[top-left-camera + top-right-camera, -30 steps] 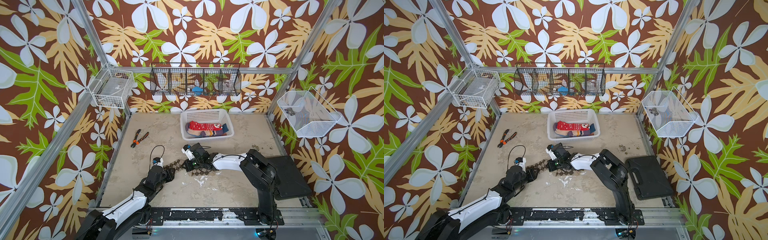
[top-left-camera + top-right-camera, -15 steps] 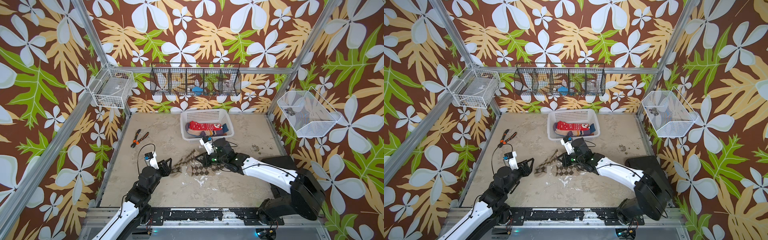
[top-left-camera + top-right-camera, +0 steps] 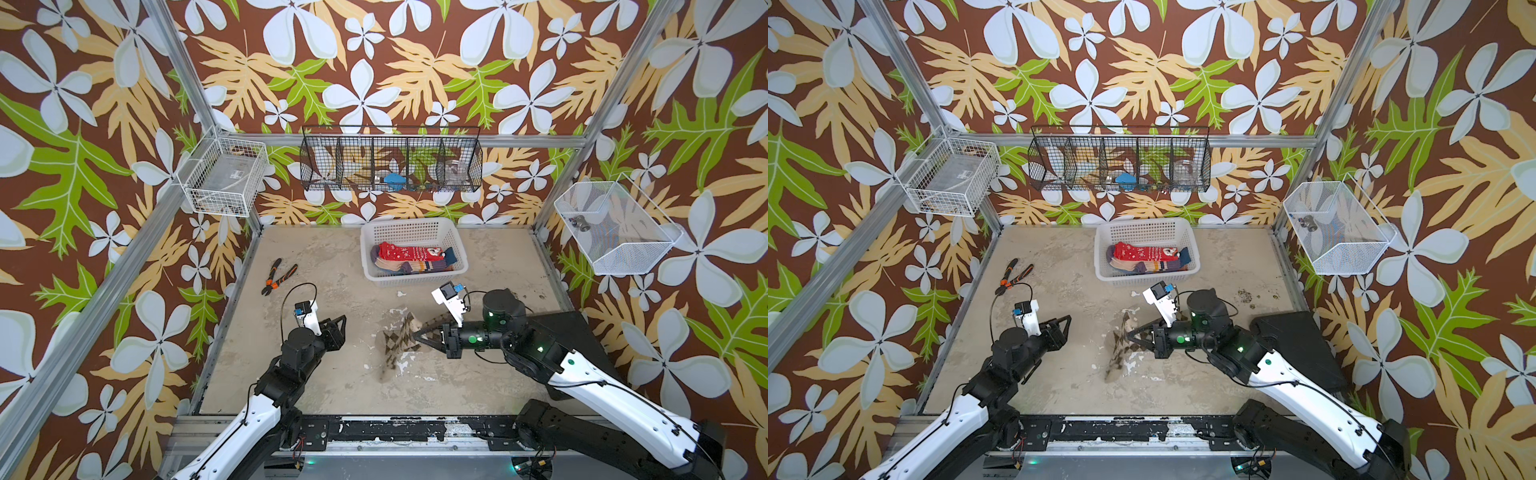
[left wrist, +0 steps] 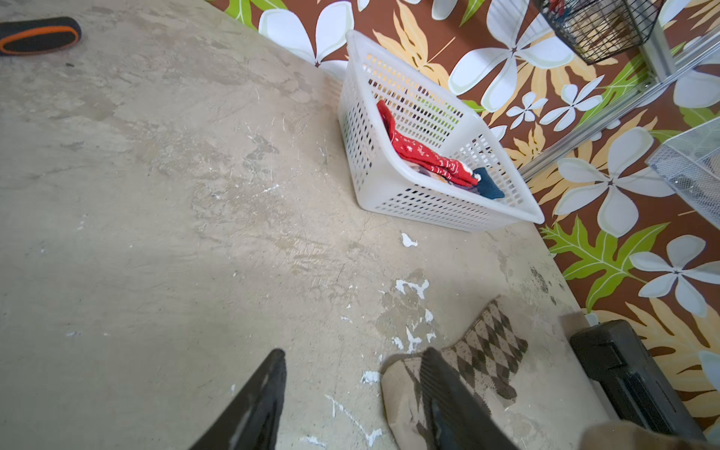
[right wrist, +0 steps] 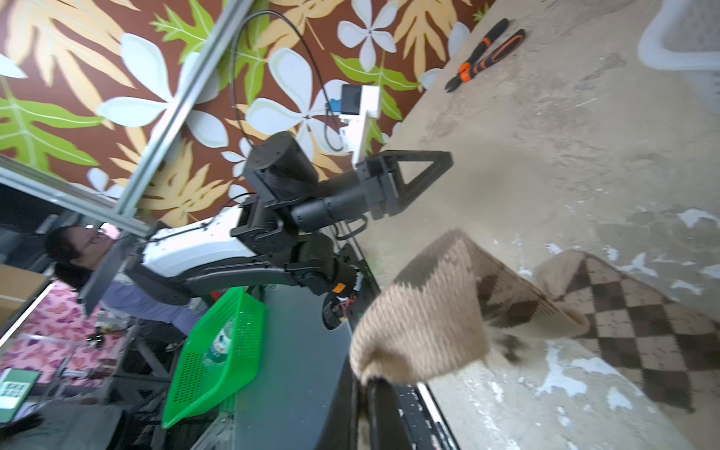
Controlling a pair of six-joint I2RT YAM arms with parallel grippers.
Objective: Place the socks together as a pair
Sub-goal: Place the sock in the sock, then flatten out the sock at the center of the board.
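Step in hand, judging by the layout: pairing of the two brown argyle socks. Right gripper (image 3: 420, 335): jaws closed tight on one brown-and-tan argyle knit sock (image 5: 424, 319), hanging slack over the worn beige tabletop (image 3: 324, 374); lower end blurred in both top views, contact with the surface not legible. Second brown argyle sock (image 4: 483, 350): flat on the tabletop, just beside the hanging one and perhaps partly under it; exact overlap not legible. Left gripper (image 4: 353, 358): jaws apart, nothing between them, positioned apart from both socks on the left side. Next move, as a judgement: lower the held sock onto the flat one, match toe to toe and cuff to cuff, release only after full contact with the mate. Expect limp knit to fold or bunch on landing; keep the free left gripper ready to pin or straighten an end. Containers: white perforated plastic basket (image 3: 415, 279) at the rear of the tabletop, holding a red snowflake-pattern sock (image 3: 405, 252) on top and blue striped and pale socks (image 3: 415, 266) beneath, count not legible. Black wire wall rack (image 3: 390, 160), divided into compartments: small blue object (image 3: 394, 179) and clear jar (image 3: 457, 168) visible, remainder unclear. White wire basket (image 3: 224, 176) on the left wall: contents not identifiable. White mesh basket (image 3: 615, 249) on the right wall: a few small metal parts (image 3: 579, 224).
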